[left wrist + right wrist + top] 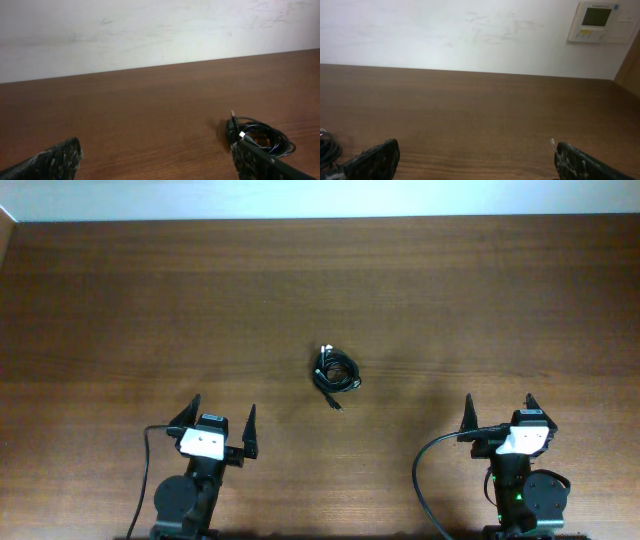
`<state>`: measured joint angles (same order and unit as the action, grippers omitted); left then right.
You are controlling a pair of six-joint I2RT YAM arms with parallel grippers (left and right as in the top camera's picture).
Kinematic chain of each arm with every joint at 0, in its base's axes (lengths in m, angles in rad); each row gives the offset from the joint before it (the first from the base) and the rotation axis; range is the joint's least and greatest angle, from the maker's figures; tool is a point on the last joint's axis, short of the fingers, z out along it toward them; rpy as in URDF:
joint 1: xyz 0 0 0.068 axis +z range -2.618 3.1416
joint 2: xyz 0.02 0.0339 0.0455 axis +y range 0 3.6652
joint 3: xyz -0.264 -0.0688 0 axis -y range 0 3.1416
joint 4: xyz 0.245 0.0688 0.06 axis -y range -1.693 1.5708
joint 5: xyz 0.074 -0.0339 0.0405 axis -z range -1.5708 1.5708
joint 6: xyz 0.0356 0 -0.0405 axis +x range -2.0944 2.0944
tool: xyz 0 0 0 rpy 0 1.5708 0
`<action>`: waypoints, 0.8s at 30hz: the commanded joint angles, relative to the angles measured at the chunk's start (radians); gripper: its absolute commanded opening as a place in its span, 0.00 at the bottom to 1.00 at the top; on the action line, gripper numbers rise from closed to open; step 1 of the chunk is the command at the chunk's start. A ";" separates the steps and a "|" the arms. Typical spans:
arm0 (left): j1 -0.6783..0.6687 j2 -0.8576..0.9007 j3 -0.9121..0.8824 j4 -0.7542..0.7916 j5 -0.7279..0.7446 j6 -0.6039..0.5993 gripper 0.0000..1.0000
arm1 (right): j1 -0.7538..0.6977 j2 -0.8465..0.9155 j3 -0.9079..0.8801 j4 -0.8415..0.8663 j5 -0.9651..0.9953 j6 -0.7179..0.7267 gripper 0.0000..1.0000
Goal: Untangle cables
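Step one: cables (336, 372) bunched mid desk (100, 300), your left gripper (224, 406) and right gripper (499, 400) both spread, empty, at the near edge; go pinch a plug end (338, 408).

The cables (336, 372) are coloured black, with white and silver tips. The table (150, 300) is finished in dark reddish-brown, streaked with fine grain. The wall (150, 30) is painted off-white, faintly smudged. The left gripper (223, 406) and right gripper (499, 400) are coloured black, with white bodies. A cream panel (598, 21) is seen with a greenish screen.
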<state>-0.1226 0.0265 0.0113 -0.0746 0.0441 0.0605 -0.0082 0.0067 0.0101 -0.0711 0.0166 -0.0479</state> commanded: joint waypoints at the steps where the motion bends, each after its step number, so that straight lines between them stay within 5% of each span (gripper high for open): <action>1: -0.004 0.004 -0.002 -0.008 -0.015 0.015 0.99 | -0.005 0.002 -0.005 -0.008 0.015 0.014 0.98; 17: -0.004 0.004 -0.002 -0.008 -0.015 0.014 0.99 | -0.005 0.002 -0.005 -0.008 0.015 0.014 0.98; 19: -0.004 0.004 -0.002 0.071 0.117 -0.050 0.99 | -0.005 0.002 -0.005 -0.008 0.015 0.014 0.98; 22: -0.004 0.004 -0.002 0.203 0.512 -0.158 0.99 | -0.005 0.002 -0.005 -0.008 0.015 0.014 0.98; 24: -0.004 0.004 -0.001 0.376 0.586 -0.159 0.99 | -0.005 0.002 -0.005 -0.008 0.015 0.014 0.98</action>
<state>-0.1223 0.0315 0.0097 0.1551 0.3603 -0.0383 -0.0078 0.0067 0.0101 -0.0711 0.0170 -0.0460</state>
